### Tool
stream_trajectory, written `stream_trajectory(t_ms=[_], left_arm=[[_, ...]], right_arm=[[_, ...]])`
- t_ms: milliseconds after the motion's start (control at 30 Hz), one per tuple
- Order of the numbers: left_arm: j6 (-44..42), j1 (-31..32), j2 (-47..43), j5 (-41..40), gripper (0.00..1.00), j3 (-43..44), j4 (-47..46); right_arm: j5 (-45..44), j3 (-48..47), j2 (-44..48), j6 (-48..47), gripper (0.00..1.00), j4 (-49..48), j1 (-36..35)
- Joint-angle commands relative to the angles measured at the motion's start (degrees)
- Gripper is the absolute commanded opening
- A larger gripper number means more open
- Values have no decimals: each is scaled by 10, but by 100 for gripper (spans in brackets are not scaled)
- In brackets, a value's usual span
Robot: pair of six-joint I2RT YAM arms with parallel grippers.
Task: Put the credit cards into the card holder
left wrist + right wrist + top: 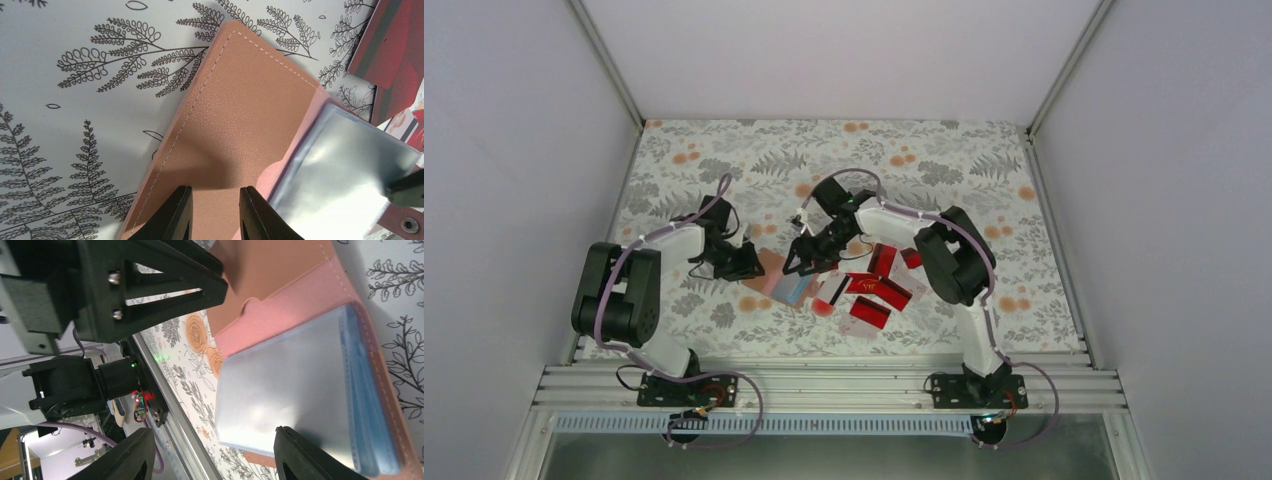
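The card holder (776,278) lies open on the leaf-patterned table (724,160), tan flap (240,110) spread flat to one side and a stack of clear sleeves (290,385) on the pink side beside it.

The left gripper (216,215) is at the flap's outer part. Its jaws are a narrow gap apart and the flat leather shows between them; the flap runs under both fingers and is not pinched.

The right gripper (217,460) hangs over the sleeves with its jaws wide apart and nothing between them. One of its fingertips (407,187) shows at the sleeves' edge in the left wrist view.

The credit cards (879,290) are outside the holder – a loose, overlapping scatter of mostly red ones just to its right, the nearest almost touching it. None can be seen in the sleeves.
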State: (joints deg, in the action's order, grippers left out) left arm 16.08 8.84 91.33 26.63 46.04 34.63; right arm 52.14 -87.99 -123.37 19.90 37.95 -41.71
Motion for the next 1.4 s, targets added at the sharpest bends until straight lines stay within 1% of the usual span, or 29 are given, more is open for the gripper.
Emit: stream_trajectory(t_ms=[0,333,600,833,1167,1367], left_arm=[[1,3,6,-5,26,-1,-4],[1,7,3,-6,26,1,3],[4,7,16,-19,26,3,9],[5,8,18,-21,25,5,10],[4,10,9,-21,25,4,16],[5,10,6,-21,25,4,18]], right_arm=[[-8,10,28,10,61,-8,2],[0,11,17,7,61,-9,3],[-13,50,50,4,61,-6,2],[-28,63,80,6,62,-14,2],[-23,51,62,9,62,-18,2],[-39,56,52,12,61,-11,3]])
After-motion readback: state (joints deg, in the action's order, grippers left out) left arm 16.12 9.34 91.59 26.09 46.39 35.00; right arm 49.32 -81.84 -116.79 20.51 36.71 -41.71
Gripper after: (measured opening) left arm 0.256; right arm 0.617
